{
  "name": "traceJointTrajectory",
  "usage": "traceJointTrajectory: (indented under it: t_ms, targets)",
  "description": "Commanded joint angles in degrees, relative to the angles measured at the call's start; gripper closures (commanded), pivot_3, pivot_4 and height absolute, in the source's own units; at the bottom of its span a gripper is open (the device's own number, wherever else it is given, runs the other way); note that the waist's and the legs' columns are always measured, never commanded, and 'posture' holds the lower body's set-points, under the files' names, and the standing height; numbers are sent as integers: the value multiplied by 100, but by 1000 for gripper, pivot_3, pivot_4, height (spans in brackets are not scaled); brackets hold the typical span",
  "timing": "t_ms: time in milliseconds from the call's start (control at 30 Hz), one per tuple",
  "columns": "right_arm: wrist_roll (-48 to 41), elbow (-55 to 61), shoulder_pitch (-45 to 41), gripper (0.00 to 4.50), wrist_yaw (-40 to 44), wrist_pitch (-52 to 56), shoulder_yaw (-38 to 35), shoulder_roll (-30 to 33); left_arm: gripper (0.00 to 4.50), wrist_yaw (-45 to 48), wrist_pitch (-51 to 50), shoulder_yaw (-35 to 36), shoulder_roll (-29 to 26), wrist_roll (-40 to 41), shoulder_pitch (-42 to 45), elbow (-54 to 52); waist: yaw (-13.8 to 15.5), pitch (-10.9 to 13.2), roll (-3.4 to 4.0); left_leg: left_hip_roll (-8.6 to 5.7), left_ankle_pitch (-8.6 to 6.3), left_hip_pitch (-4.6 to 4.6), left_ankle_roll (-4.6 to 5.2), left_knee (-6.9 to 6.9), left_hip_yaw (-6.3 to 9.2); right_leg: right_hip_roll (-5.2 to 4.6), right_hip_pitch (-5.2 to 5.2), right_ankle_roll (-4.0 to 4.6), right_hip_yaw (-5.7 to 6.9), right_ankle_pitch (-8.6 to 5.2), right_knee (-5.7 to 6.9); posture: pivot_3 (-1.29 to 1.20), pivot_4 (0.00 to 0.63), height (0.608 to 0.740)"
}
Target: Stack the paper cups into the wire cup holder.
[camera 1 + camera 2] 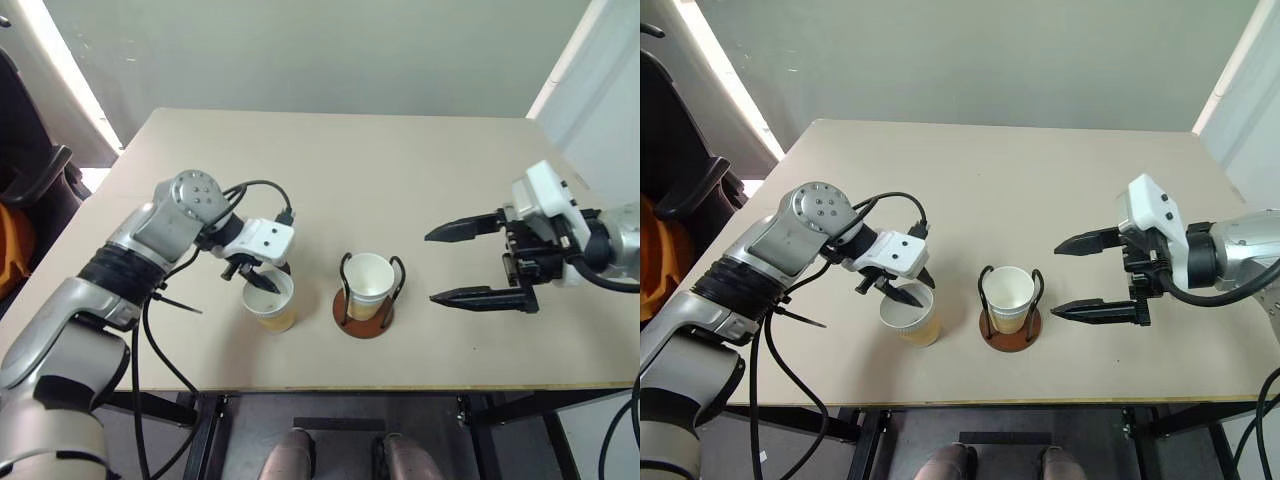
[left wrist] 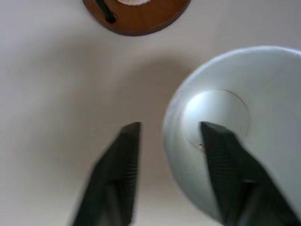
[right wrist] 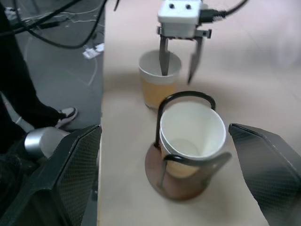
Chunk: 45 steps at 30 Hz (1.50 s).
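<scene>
I am straddling the loose paper cup's [image 1: 270, 302] rim with my left fingers [image 2: 214, 155], not yet clamped; right fingers [image 1: 470, 265] spread; next, pinching and lifting toward the wire cup holder [image 1: 365, 310].

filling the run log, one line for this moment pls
left hand: straddling rim of loose paper cup, one finger inside | right hand: open, empty | wire cup holder: holds a cup

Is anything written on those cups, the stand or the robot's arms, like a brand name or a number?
None can be read. The loose cup, the cup in the holder, the holder and the table are plain, and the white housings by both sets of fingers bear no legible print.
</scene>
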<state>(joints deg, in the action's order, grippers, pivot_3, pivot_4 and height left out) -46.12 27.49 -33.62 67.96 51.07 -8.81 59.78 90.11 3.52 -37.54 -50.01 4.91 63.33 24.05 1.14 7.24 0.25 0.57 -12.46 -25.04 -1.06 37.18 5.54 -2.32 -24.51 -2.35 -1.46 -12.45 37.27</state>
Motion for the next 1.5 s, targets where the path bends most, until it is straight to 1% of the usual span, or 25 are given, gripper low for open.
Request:
traceJointTrajectory:
  t_ms: [33,67,100,267,367,467,600,700,733,800,900,1033,1167,1333,1500]
  targets:
    - [-214,38,202,0,-165,56,-591,164,3877,239,194,-285,-143,520,380,16,9,0,0,0,0,-1,1,1,0,0,2,-3,0,2,-3,0,150,740]
    - [-239,41,276,0,-191,61,-674,196,4248,239,218,-392,-205,692,459,-5,9,0,0,-1,-1,-2,2,1,0,0,4,-7,-2,4,-9,0,150,740]
    - [-322,61,346,0,-216,90,-796,212,4467,239,229,-495,-282,901,548,-47,13,0,0,-2,-2,-3,4,1,-1,0,4,-9,-2,5,-13,0,150,740]
    - [-1243,-144,414,0,-420,322,-1671,84,4467,239,372,-835,-537,1864,1123,19,18,0,0,-3,-1,-16,1,1,-3,0,2,-17,-3,8,-29,0,150,740]
    - [-1365,-366,484,0,-404,284,-2037,224,4467,239,584,-942,-445,2261,1760,524,52,1,-1,-7,0,-22,0,6,0,0,2,-22,-4,8,-36,0,150,740]
    - [-1497,-338,478,0,-421,277,-2177,377,4467,239,835,-1150,-180,2705,2614,1186,74,2,0,-10,-4,-36,7,21,4,-4,0,-27,-6,10,-36,0,150,740]
    - [-1541,-263,527,0,-485,207,-2127,438,4467,239,668,-1618,301,3407,3502,1903,72,3,2,-20,-15,-43,22,35,-6,-10,1,-41,-10,7,-40,0,150,740]
    - [-1730,-90,684,0,-437,298,-2106,460,4467,239,151,-1909,999,3936,4164,2446,84,7,3,-36,-17,-56,20,63,-7,-18,3,-73,-15,-1,-33,0,150,740]
    - [-1761,-31,742,0,-436,301,-2104,464,4467,239,64,-2023,1197,4015,4303,2579,92,8,5,-35,-16,-77,13,83,11,-25,0,-85,-15,-2,-35,0,150,740]
    - [-1788,38,816,0,-486,281,-2109,478,4467,239,41,-2265,1455,4072,4439,2750,120,9,6,-53,-19,-91,13,99,6,-33,-3,-104,-15,-3,-40,0,150,740]
    - [-1841,152,907,0,-612,274,-2157,503,4467,239,111,-2697,1696,4228,4475,2675,121,9,14,-77,-34,-95,36,111,-24,-68,0,-146,-24,-12,-41,0,150,740]
    - [-1915,313,1087,0,-774,304,-2299,566,4467,239,447,-3358,1625,4530,4476,2268,124,14,20,-81,-44,-104,49,141,-48,-74,0,-178,-38,-24,-41,0,150,740]
    - [-2027,472,1282,0,-958,356,-2485,615,4467,239,649,-3764,1623,4740,4517,2119,182,13,20,-88,-61,-109,61,153,-57,-73,1,-193,-39,-33,-41,0,150,740]
    - [-2151,598,1512,0,-1173,363,-2675,646,4467,239,579,-3972,1672,5078,4551,1938,220,14,21,-90,-85,-109,75,190,-58,-81,16,-205,-40,-38,-45,0,150,740]
    - [-2309,718,1622,0,-1337,368,-2757,687,4467,239,737,-4076,1879,4930,4501,2104,223,14,21,-94,-91,-98,85,205,-64,-89,31,-215,-42,-34,-43,0,150,740]
